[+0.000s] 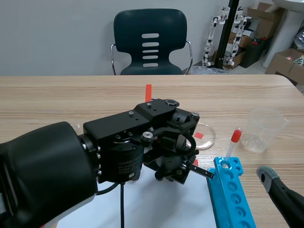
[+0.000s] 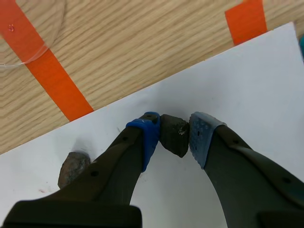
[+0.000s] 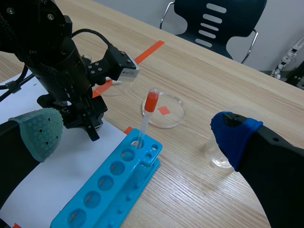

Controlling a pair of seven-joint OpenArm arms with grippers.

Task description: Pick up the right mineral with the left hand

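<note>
Though scene view hides the grasp, left tool [image 2: 175, 128] clenches dark mineral [image 2: 173, 137] | right tool [image 3: 137, 130] released

legible text: none | left arm [image 1: 124, 161] housing: faint print, too small to read

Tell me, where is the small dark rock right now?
In the left wrist view the dark mineral sits between the pads of the left gripper, over the white paper, with a browner stone beside the gripper.
</note>
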